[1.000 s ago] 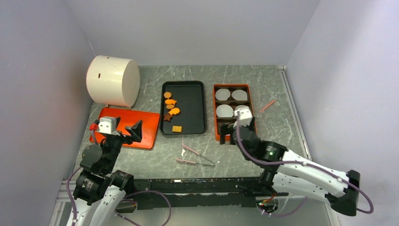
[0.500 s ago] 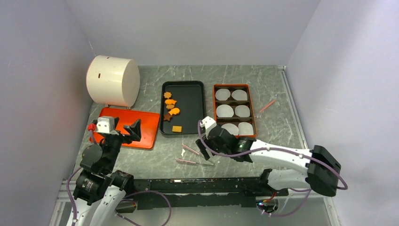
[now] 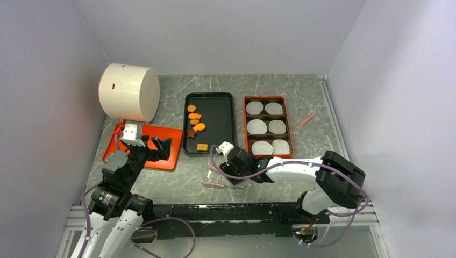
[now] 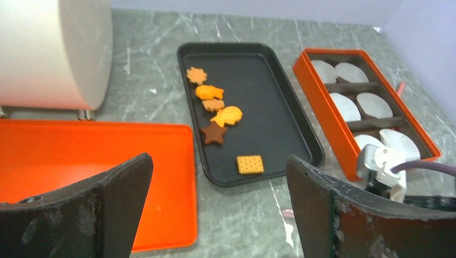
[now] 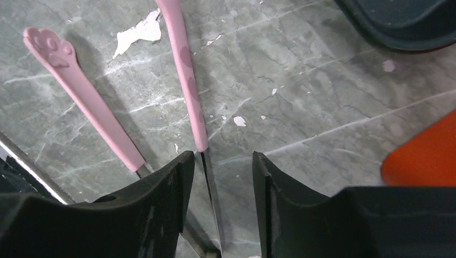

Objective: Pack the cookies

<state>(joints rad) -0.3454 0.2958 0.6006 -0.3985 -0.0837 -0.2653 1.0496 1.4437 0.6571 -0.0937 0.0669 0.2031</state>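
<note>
Several cookies (image 3: 194, 123) (image 4: 215, 107), mostly orange with one dark brown star, lie along the left side of a black tray (image 3: 221, 115) (image 4: 269, 102). Pink-handled tweezers (image 3: 218, 171) (image 5: 185, 80) lie on the table in front of the tray. My right gripper (image 3: 232, 174) (image 5: 222, 158) is low over their metal end. One thin blade runs between its narrowly open jaws, close to the left finger, and a gap shows on the other side. Wide open and holding nothing, my left gripper (image 3: 141, 152) (image 4: 218, 164) hovers over the orange lid (image 3: 171, 134) (image 4: 80, 156).
An orange box (image 3: 245, 129) (image 4: 322, 113) with white paper cups in its compartments stands right of the black tray. A big white cylinder (image 3: 129, 91) (image 4: 48, 48) lies at the back left. A thin pink stick (image 3: 305, 120) rests near the right wall.
My right arm swung left from the orange box down onto the tweezers, and its jaws narrowed around one blade. My left arm shifted slightly forward and to the right, still open.
</note>
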